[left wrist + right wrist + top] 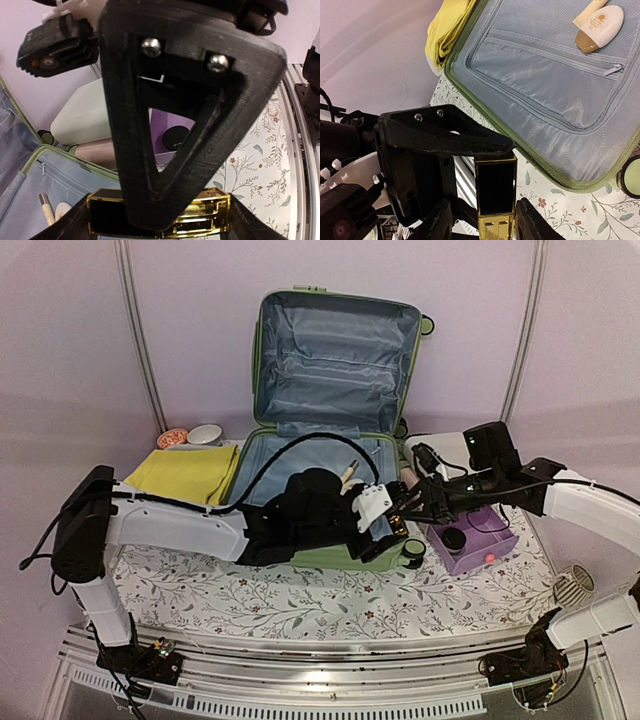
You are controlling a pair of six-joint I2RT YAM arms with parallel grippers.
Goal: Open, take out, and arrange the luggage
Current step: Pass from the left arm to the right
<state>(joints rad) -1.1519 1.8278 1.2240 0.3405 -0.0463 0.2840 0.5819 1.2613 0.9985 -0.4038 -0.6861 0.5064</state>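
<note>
The luggage (pixel 330 360) lies open at the back centre, its lid upright and its grey-blue lining showing; it also shows in the left wrist view (pixel 65 175) and the right wrist view (pixel 545 85). Just in front of its near right corner, my left gripper (pixel 385 530) is shut on the two ends of a black-and-gold case (pixel 210 217). My right gripper (pixel 487 222) is open around the same case (pixel 495 195): one finger lies against its side and the other stands apart. A white and orange tube (pixel 600 22) lies inside the luggage.
A yellow cloth (pixel 190 472) and two small bowls (pixel 190 436) lie left of the luggage. A purple box (pixel 470 540) with a black jar, a white container (pixel 440 450) and a green round item (pixel 412 555) sit to the right. A white cup with dark stripes is at the far right.
</note>
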